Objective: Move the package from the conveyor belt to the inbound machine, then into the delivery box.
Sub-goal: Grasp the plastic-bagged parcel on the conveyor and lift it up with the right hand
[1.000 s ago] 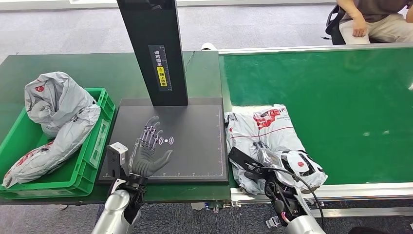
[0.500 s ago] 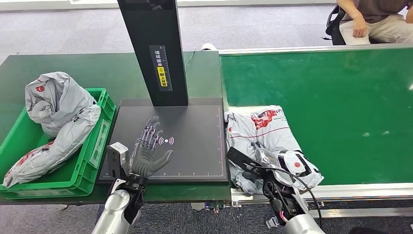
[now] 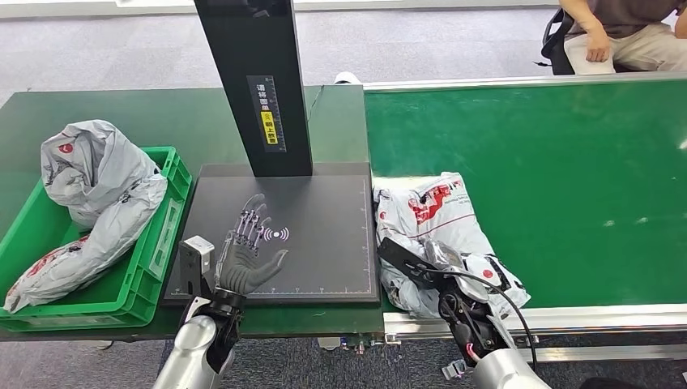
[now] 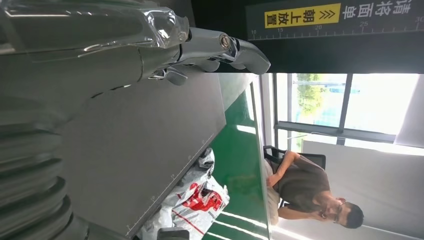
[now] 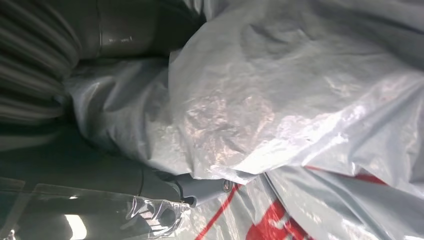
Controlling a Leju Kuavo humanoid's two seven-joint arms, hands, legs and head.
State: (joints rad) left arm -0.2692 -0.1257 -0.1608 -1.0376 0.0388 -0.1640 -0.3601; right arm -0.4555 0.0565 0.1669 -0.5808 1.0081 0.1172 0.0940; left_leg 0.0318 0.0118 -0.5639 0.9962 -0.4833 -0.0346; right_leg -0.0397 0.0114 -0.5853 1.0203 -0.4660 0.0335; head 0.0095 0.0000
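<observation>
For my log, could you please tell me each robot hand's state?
Left robot hand: open, over the scanner plate.
Right robot hand: holding the package.

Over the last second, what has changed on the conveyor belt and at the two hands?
The grey package, gripped by the right hand, has shifted a little along the conveyor belt toward the black scanner plate. The left hand stayed open above the plate, and the packages in the green crate did not move.
</observation>
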